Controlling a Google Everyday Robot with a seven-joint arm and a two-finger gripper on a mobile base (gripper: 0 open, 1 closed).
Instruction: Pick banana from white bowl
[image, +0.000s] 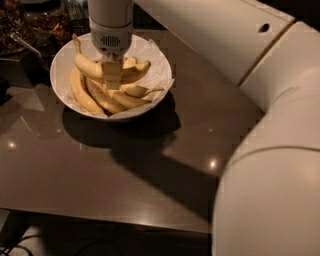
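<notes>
Over the white bowl (56, 60), the banana (87, 66) sits crosswise in the gripper (112, 75), which looks clamped on its middle, one finger in front and the other behind. On a quick lift the smooth, curved skin could swivel or slip free, dropping it among the other bananas (107, 97) or snagging the paper lining (159, 76). Its stem points up-left of the gripper, its tip right.
</notes>
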